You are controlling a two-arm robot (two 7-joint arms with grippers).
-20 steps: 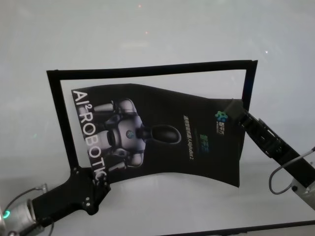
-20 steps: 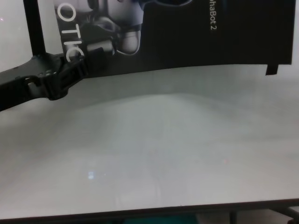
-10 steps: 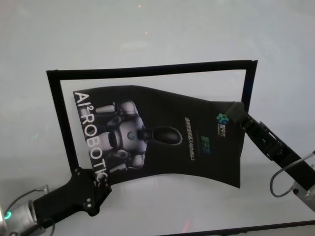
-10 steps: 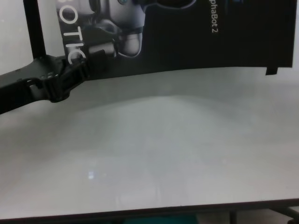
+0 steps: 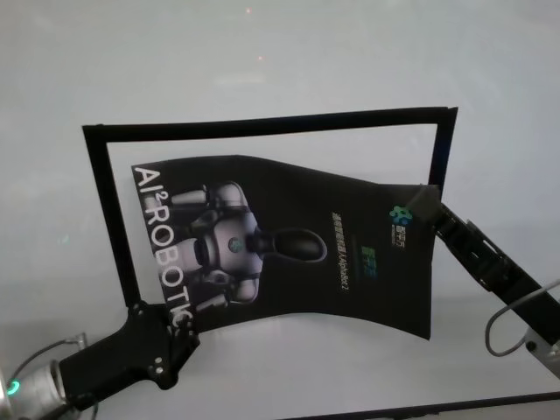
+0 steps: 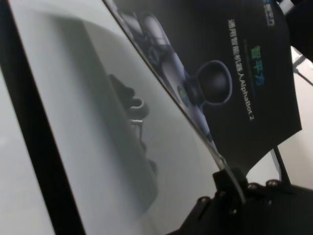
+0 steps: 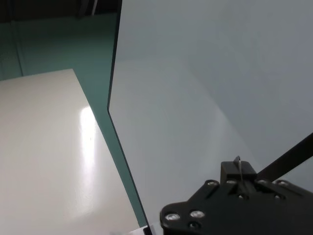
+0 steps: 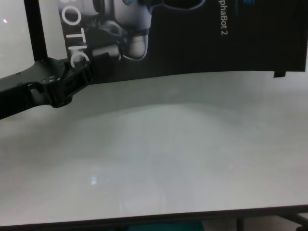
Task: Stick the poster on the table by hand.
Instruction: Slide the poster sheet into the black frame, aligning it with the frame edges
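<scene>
Poster (image 5: pixel 289 249) risk comes first: the sheet is pinched at only 2 corners and bows between them, so if the arms lower it while the middle is slack, I judge it could meet the table (image 5: pixel 262 61) with a wrinkle or trapped bubble. It also sits skewed inside the black tape frame (image 5: pixel 271 125), its top edge slanting away from the frame's upper strip, so it could be stuck down crooked. A thin pinch on glossy paper may also slip; if 1 corner pulls free, the sheet would swing toward the other jaws.

The left gripper (image 5: pixel 175 328) is clenched on the poster's near left corner, just below the big white letters (image 5: pixel 162 245); the left wrist view shows the sheet's edge (image 6: pixel 215 152) running straight into its jaws. The right gripper (image 5: pixel 423 203) grasps the far right corner, beside the small coloured logo (image 5: pixel 400 213); the right wrist view shows a thin sheet edge nipped between its jaws.

Between the 2 sets of jaws the poster spans the table, held above it or barely touching; I cannot tell which. It is black and glossy, with a white-grey robot figure (image 5: pixel 229 249) near the left jaws and "AlphaBot 2" text (image 8: pixel 221 21) mid-sheet. Its lower edge curves visibly in the chest view.
</scene>
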